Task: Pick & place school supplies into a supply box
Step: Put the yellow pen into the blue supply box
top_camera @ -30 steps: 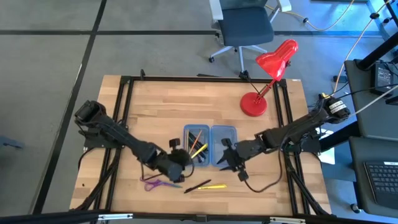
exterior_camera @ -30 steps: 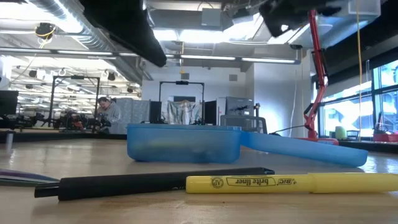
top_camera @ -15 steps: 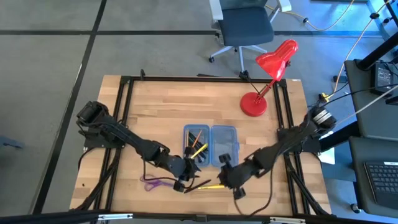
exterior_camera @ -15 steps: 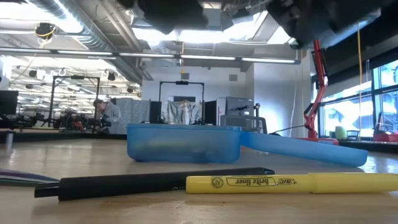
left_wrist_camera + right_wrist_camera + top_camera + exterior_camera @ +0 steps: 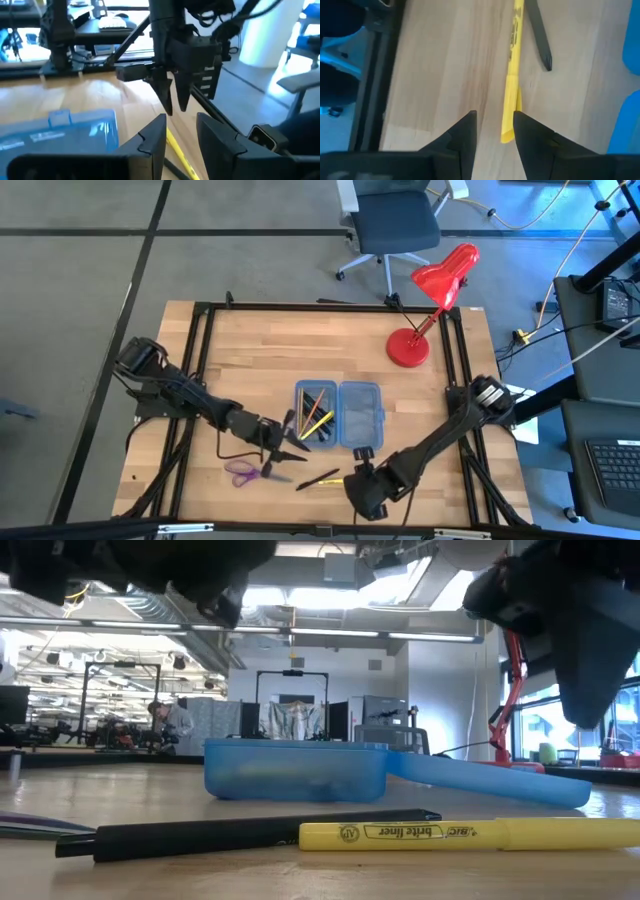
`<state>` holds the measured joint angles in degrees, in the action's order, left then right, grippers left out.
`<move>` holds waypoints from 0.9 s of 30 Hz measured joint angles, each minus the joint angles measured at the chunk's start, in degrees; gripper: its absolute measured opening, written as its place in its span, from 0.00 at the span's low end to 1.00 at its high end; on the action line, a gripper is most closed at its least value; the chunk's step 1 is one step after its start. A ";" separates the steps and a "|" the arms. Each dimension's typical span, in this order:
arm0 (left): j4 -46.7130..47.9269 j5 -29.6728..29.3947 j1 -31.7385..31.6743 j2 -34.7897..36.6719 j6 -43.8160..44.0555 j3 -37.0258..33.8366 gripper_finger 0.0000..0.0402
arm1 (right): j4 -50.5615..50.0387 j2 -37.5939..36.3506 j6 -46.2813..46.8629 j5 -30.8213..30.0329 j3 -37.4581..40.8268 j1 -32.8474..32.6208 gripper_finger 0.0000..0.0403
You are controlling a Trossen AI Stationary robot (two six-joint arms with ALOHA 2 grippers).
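Observation:
The blue supply box [image 5: 340, 415] lies open on the table, and several pens and pencils [image 5: 316, 421] rest in its left half. A black pen [image 5: 318, 478] and a yellow pen [image 5: 340, 479] lie flat near the near edge, also seen as the black pen [image 5: 250, 833] and yellow pen [image 5: 470, 832]. The purple scissors [image 5: 250, 472] lie to their left. My right gripper [image 5: 362, 472] hangs open over the yellow pen's right end [image 5: 510, 132], fingers pointing down. My left gripper [image 5: 288, 438] hovers open between scissors and box, facing the right gripper [image 5: 175, 95].
A red desk lamp [image 5: 435, 300] stands at the far right of the table. Black frame rails [image 5: 205, 360] run along both sides. An office chair [image 5: 395, 225] sits beyond the far edge. Bare wood [image 5: 270, 350] lies beyond the box.
My right gripper has moved from beside the box's right half toward the near edge and now sits over the yellow pen's right end. My left gripper swung toward the pens, then drew back left. The pens, scissors and box have stayed put.

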<state>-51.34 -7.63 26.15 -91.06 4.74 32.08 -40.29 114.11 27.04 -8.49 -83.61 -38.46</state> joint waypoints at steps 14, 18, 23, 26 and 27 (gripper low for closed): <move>-1.21 -0.12 0.28 0.69 4.25 -1.97 0.25 | 0.32 3.40 4.19 -0.90 0.46 0.00 0.33; -0.95 0.05 0.97 0.69 6.49 -1.97 0.26 | 0.24 5.44 3.95 -1.08 0.46 0.19 0.33; -0.68 0.05 2.35 0.69 6.66 -1.97 0.26 | 0.61 6.99 4.93 -1.89 0.23 0.76 0.33; -0.71 0.05 3.13 0.69 6.66 -1.97 0.25 | 0.64 7.14 5.41 -1.99 0.24 0.76 0.33; -0.69 0.05 3.22 0.69 6.64 -1.97 0.25 | 0.82 7.14 5.36 -1.97 0.26 0.76 0.33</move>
<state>-52.03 -7.57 29.38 -90.37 11.38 30.11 -39.47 121.25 32.40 -10.46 -83.35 -37.69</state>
